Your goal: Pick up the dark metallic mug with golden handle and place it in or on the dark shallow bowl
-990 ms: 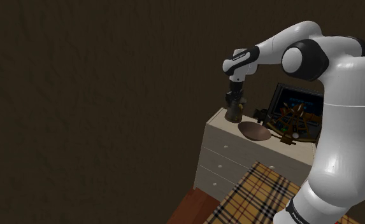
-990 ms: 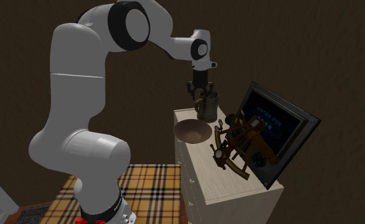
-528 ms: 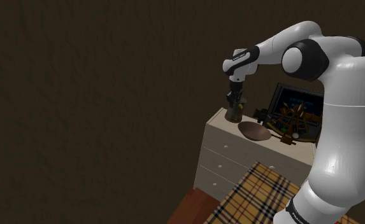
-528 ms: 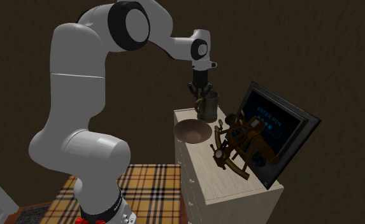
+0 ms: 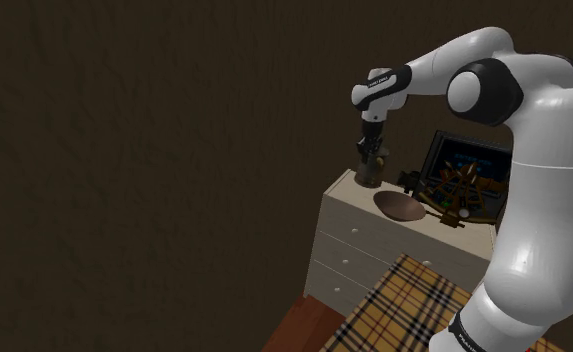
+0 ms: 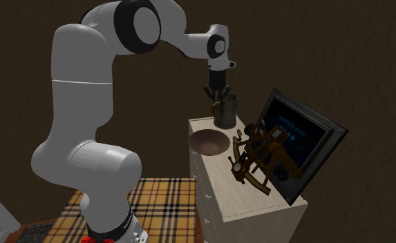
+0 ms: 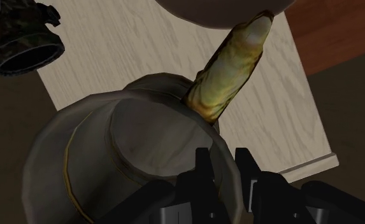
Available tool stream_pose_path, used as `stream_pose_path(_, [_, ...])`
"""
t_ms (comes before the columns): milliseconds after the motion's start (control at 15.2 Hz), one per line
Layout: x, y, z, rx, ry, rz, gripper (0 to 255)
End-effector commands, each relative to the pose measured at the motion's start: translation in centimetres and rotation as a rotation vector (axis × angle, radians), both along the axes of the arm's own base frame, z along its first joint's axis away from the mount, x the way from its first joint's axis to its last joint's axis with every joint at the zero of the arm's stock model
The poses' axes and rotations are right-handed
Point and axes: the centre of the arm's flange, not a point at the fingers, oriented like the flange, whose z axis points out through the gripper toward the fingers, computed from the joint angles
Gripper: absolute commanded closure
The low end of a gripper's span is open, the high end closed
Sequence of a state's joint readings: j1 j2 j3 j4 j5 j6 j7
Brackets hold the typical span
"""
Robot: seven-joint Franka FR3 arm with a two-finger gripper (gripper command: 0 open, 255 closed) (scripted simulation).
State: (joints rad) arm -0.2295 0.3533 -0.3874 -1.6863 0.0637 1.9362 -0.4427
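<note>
The dark metallic mug hangs just above the far end of the pale dresser top. My gripper comes down from above and is shut on its rim. In the wrist view the two black fingers pinch the mug's wall, one inside and one outside, at the gripper. The golden handle points toward the dark shallow bowl. The bowl sits on the dresser right beside the mug, on the side nearer the arm's base.
A brass sextant-like instrument lies past the bowl, in front of a leaning dark screen. The dresser has drawers in its front. A plaid rug covers the floor below.
The fingers have shut on the mug's rim. The hand has since risen a little, taking the mug up with it.
</note>
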Motion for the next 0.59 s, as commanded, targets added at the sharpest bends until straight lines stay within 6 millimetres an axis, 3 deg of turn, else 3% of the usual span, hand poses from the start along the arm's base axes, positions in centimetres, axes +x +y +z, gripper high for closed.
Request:
stream_pose_path(0, [0.0, -0.1, 1.0, -0.001, -0.001, 0.0, 255])
stream_pose_path(528, [0.0, -0.1, 5.2, -0.001, -0.001, 0.0, 255])
